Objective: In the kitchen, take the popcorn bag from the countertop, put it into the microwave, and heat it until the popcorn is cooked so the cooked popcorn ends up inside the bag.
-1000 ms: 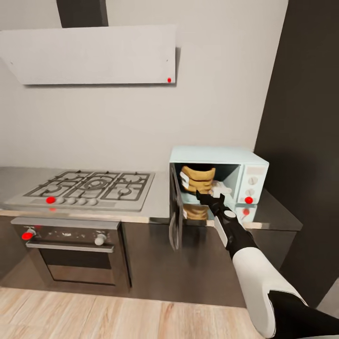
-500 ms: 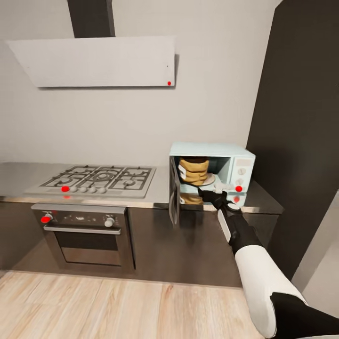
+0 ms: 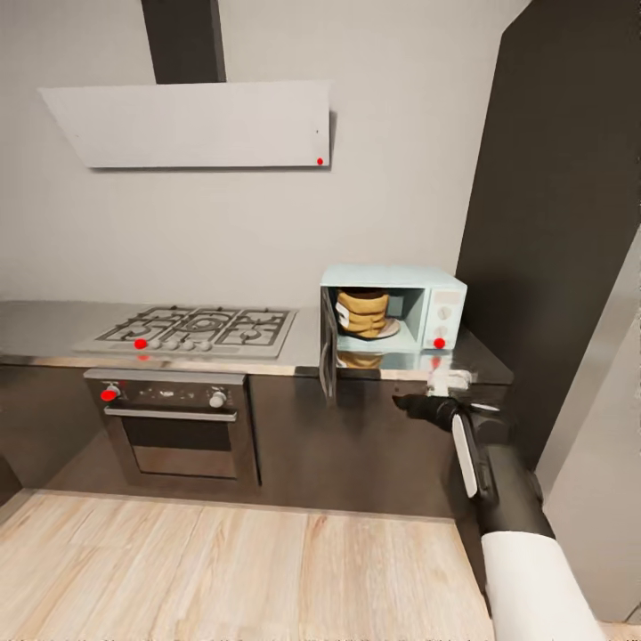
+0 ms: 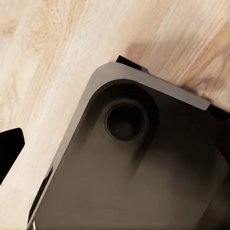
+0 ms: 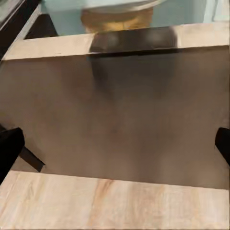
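Note:
The mint-blue microwave [image 3: 434, 303] stands on the grey countertop [image 3: 44, 331] with its door [image 3: 328, 349] swung open toward me. Inside it, on a plate, sits the tan popcorn bag [image 3: 362, 312], upright. My right gripper [image 3: 411, 406] hangs in front of the dark cabinet, below the countertop edge and below the microwave. It is open and empty: the right wrist view shows the right gripper [image 5: 115, 148] with its fingertips [image 5: 9, 149] far apart and only cabinet front between them. The left wrist view shows one black fingertip [image 4: 9, 154] over the wood floor.
The gas hob [image 3: 200, 329] and the built-in oven [image 3: 174, 425] are left of the microwave, with the white hood [image 3: 191, 125] above. A tall dark cabinet [image 3: 556, 223] rises at the right. My dark base [image 4: 134, 172] stands on pale plank floor [image 3: 223, 570].
My right gripper has drawn back out of the microwave and dropped below the countertop edge, leaving the bag inside. The whole view has pulled back from the counter.

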`<state>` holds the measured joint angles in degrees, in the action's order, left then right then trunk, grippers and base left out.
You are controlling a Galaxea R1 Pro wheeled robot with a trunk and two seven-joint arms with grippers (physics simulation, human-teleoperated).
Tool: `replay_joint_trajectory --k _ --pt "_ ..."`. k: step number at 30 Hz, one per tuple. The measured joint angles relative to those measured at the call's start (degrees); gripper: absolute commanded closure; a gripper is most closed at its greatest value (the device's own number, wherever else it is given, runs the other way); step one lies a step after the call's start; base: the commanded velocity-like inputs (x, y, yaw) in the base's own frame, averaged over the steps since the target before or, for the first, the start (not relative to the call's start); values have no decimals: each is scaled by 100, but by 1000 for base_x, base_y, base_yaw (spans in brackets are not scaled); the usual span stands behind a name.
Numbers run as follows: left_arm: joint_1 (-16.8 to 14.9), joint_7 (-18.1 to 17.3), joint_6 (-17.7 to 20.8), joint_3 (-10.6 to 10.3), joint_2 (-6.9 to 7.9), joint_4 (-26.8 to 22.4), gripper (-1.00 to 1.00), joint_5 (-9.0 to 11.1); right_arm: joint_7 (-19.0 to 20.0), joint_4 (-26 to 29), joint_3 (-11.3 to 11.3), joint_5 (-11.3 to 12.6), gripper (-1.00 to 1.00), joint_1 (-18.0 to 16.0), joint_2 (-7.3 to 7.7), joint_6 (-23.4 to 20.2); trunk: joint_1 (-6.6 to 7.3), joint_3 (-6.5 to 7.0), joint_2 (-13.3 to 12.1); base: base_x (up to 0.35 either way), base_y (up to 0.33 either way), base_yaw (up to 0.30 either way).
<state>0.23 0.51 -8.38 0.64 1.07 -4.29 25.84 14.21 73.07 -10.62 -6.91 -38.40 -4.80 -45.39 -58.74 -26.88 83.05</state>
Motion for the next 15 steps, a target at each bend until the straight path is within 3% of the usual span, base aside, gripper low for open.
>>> replay_joint_trajectory --k 2,3,5,7,9,10,11,12,15 --pt "0 -2 0 1 7 -35 -100 1 -12 -541 4 -5 -100 12 65 2 0 0 0 -8 0 0" --pt "0 0 0 1 12 -57 -100 3 -19 -1009 7 -15 -100 32 201 32 0 -1 0 -2 0 0" --pt "1 2 0 2 16 -70 -100 7 -37 -2636 14 -63 -100 141 659 140 0 -1 0 -1 0 0" --pt "0 3 -1 7 16 -49 -100 11 -53 -3732 29 -52 -100 167 840 491 1 -1 0 0 0 0" --pt "0 5 -1 9 17 -33 -100 18 -63 -4905 63 -50 -100 176 928 1274 1 -1 0 0 0 0" --pt "0 5 -1 12 17 -24 -100 20 -93 -5670 78 -74 -100 176 951 2128 1 0 1 0 0 0" --pt "0 5 -1 15 17 -22 -100 21 -166 -6522 98 -229 -100 193 952 2863 0 -1 0 0 0 0" --pt "0 5 -1 16 17 -20 -100 21 -292 -7006 100 -452 -100 187 949 3499 1 -1 1 0 0 0" --pt "1 4 0 18 17 -15 -100 24 -610 -7392 99 -777 -100 597 960 4152 1 -1 1 0 0 0"
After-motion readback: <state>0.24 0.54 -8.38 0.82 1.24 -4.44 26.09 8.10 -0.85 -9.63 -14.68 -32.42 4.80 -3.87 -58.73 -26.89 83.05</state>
